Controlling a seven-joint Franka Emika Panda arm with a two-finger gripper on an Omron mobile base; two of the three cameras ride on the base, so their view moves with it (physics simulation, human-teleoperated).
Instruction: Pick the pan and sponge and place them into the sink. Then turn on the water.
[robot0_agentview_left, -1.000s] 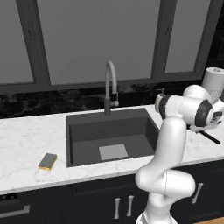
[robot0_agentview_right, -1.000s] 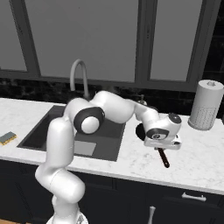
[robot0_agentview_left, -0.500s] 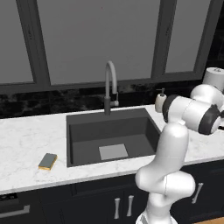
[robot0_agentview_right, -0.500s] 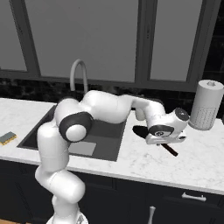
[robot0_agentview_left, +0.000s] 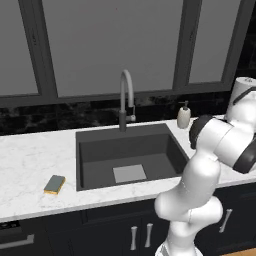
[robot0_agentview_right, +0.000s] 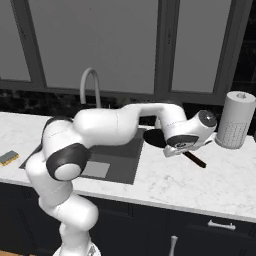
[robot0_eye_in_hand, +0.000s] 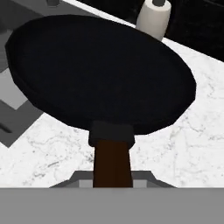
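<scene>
Over the counter right of the sink, left base view: my arm folds hard to the right edge of frame, so this angle gives nothing on my hand. Sponge lies on the marble left of the basin, near its left rim, untouched. Basin holds nothing but the light grey patch; no stream from the gooseneck faucet, soap dispenser sits by the back right corner. Right base view: my gripper is low over the counter just right of the sink, pan seen as a dark disc partly behind my wrist, its reddish-brown handle running out toward the front right beneath my hand. Paper towel roll stands well right of that. The pan is lifted off the marble. Hand view: pan bowl fills the upper frame, handle comes straight down the middle toward my fingers, sink edge at far left. The jaws are clamped on the handle. My read: step one, pan pick, grasped and being lifted. Next: keep grip on the handle, swing left over the rim and lower into the basin. Then sponge, then water.
</scene>
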